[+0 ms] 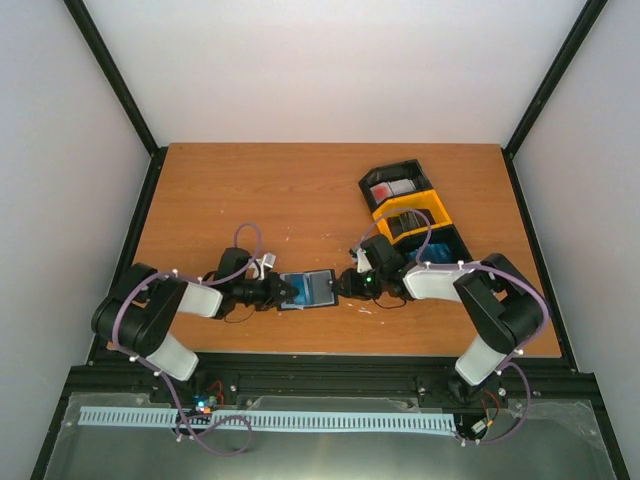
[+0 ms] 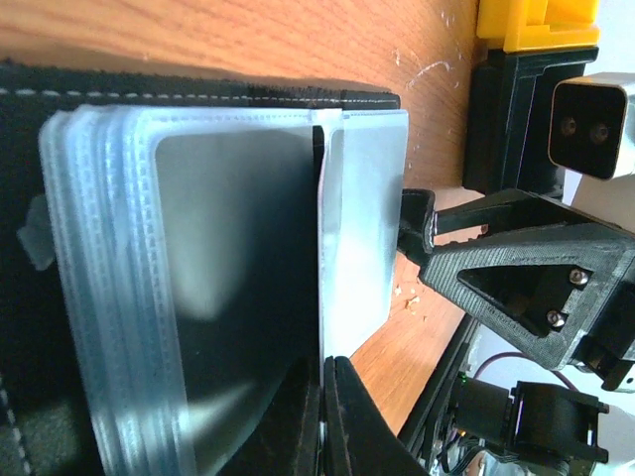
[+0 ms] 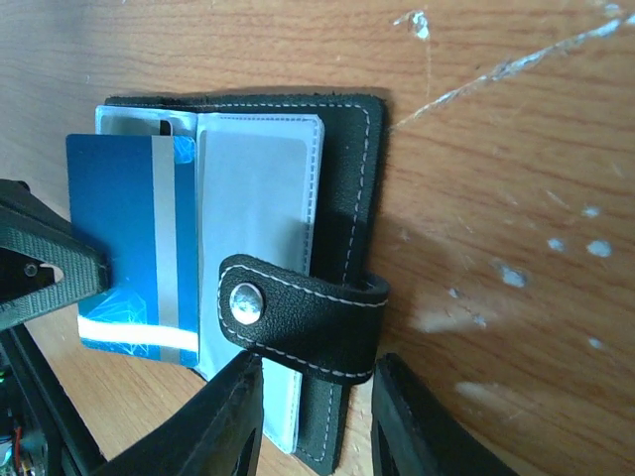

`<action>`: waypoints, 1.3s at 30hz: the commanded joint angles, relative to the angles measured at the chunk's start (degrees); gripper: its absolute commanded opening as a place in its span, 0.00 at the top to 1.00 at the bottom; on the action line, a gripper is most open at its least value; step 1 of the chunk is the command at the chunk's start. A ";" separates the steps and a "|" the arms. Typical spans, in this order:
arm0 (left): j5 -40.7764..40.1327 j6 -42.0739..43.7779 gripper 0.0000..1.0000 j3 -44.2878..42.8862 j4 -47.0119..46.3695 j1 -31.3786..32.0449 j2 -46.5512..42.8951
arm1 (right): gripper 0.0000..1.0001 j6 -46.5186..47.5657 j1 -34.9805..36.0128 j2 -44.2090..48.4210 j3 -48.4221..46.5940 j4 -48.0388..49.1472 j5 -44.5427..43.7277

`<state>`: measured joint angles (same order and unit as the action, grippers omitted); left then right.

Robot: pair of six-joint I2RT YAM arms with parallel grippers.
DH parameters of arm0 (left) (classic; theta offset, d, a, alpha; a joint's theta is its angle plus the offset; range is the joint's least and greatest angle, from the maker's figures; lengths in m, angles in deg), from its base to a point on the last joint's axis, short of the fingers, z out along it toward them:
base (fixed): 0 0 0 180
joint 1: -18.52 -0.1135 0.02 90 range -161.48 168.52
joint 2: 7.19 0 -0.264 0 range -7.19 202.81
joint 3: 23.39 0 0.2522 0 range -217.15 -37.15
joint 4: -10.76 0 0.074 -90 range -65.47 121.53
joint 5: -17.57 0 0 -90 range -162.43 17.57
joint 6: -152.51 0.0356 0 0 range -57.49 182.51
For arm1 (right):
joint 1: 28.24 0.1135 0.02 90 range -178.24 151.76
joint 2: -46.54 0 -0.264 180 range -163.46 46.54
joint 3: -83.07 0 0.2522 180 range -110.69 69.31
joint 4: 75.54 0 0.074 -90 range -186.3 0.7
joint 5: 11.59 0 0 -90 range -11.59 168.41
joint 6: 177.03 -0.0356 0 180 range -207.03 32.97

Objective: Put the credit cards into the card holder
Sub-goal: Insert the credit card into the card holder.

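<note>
The black card holder [image 1: 308, 291] lies open on the table between my two grippers, with its clear plastic sleeves [image 3: 260, 188] facing up and its closing tab [image 3: 298, 312] folded over them. My left gripper [image 1: 287, 292] is shut on a light blue credit card [image 3: 129, 248] and holds it over the holder's left half. In the left wrist view the card [image 2: 365, 228] shows beside the sleeves [image 2: 129, 297]. My right gripper [image 3: 317, 421] is open, with its fingers [image 3: 226, 426] on either side of the holder's right cover, close to the tab.
A joined row of black and yellow trays [image 1: 435, 206] stands at the back right. It holds a red-and-white card [image 1: 392, 188], a dark card [image 1: 405, 226] and a blue card [image 1: 440, 253]. The table's front edge runs just below the holder.
</note>
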<state>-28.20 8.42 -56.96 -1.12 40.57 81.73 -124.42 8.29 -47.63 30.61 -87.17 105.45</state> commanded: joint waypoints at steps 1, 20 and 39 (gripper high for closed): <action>2.07 0.92 0.99 -0.08 -3.51 0.59 2.17 | 0.69 -0.37 0.73 -1.77 -0.89 -0.76 0.35; 1.71 6.85 0.98 -5.17 1.85 0.55 7.81 | 0.69 0.16 1.17 -4.10 -1.42 -1.76 1.10; -5.69 9.82 0.52 -10.96 25.50 0.62 1.87 | 0.67 -0.39 1.23 -2.97 -0.51 -0.25 1.16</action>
<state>-27.31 15.92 -66.23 11.77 40.85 84.51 -124.77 8.49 -49.99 28.86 -86.45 107.40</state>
